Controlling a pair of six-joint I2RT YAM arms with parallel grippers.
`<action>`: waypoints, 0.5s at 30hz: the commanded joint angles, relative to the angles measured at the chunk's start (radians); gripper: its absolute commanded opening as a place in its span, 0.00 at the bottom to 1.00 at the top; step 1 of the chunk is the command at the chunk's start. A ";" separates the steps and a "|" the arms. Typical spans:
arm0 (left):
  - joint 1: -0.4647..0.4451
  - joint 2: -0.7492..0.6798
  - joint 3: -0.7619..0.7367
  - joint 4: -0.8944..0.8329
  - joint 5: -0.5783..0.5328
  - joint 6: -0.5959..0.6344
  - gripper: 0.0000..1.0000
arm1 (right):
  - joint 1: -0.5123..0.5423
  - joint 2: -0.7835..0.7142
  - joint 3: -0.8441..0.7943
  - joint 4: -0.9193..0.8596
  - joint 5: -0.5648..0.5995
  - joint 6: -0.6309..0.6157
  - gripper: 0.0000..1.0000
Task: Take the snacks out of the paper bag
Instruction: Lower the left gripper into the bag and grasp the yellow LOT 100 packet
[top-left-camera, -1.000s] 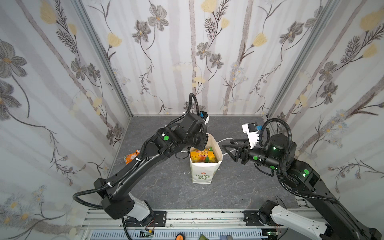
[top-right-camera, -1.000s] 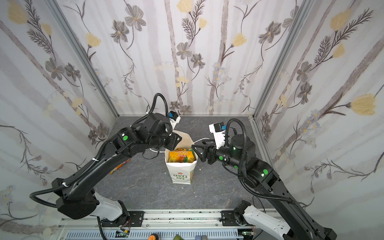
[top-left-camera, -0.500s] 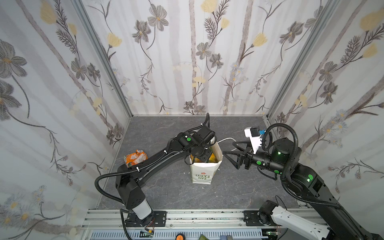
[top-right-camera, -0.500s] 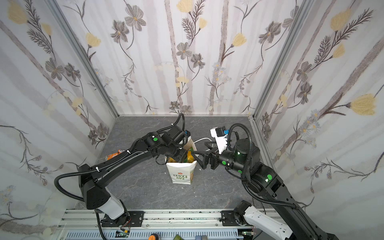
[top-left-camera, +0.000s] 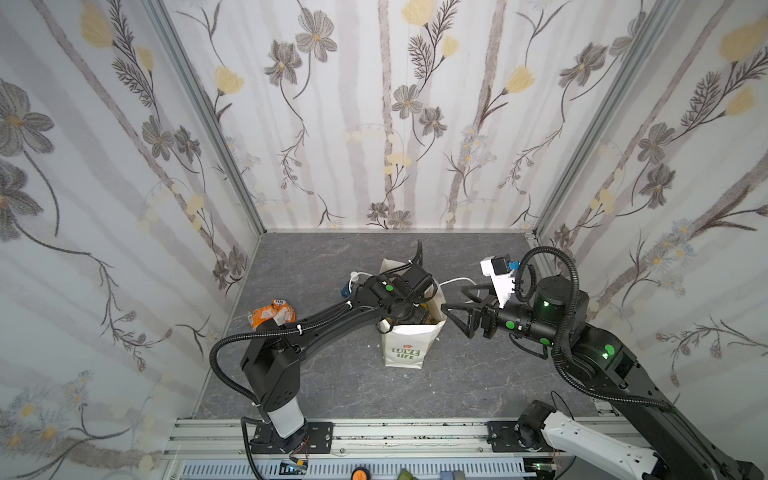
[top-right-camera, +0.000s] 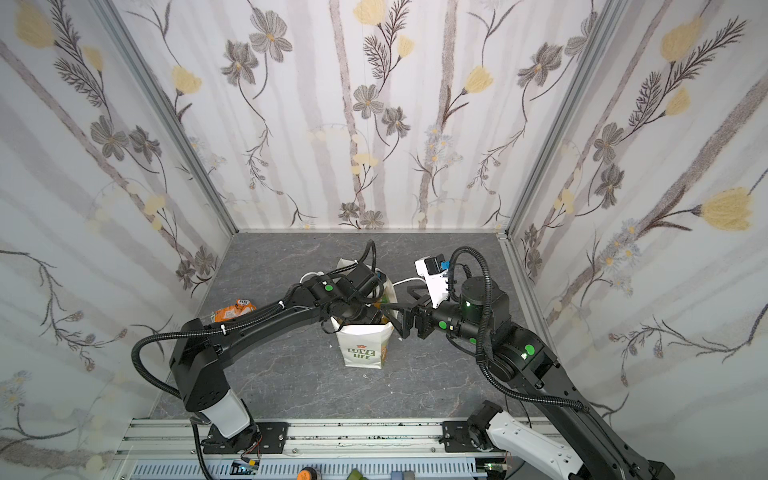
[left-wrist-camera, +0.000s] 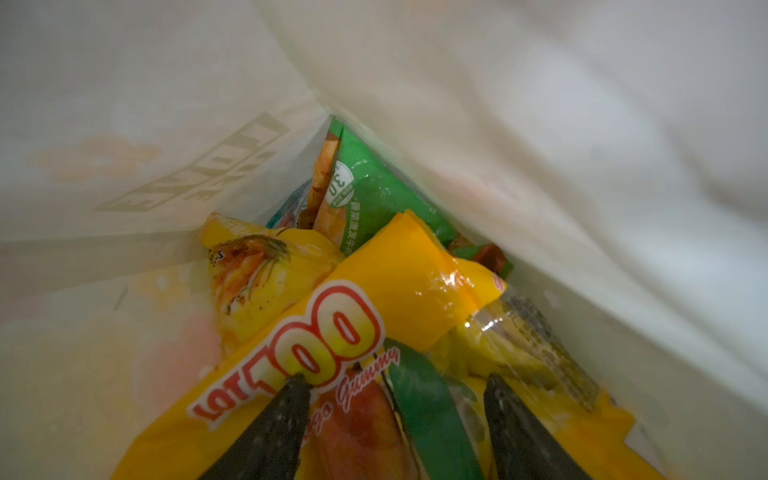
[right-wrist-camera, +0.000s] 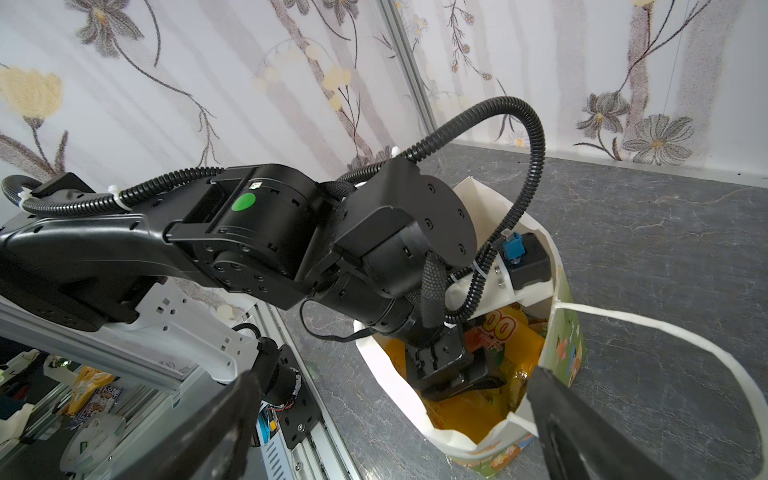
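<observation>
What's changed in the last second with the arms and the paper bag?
The left gripper has come down from above the paper bag into its mouth, jaws apart over the large orange-yellow packet, which it has not gripped. The right gripper stays open beside the bag's right rim. The bag stands where it was, and the orange-and-white packet still lies to its left.

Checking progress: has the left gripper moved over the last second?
Yes. The left gripper dropped from above the rim of the paper bag to inside it.
</observation>
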 joint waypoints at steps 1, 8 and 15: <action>0.001 0.023 -0.034 0.011 -0.006 -0.016 0.58 | -0.001 0.001 -0.003 0.007 0.016 -0.007 1.00; 0.001 0.012 -0.049 0.023 0.008 -0.041 0.12 | 0.000 -0.004 -0.009 0.010 0.044 -0.005 1.00; 0.001 -0.022 -0.043 0.033 0.032 -0.053 0.00 | -0.002 -0.016 -0.025 0.024 0.088 0.013 0.99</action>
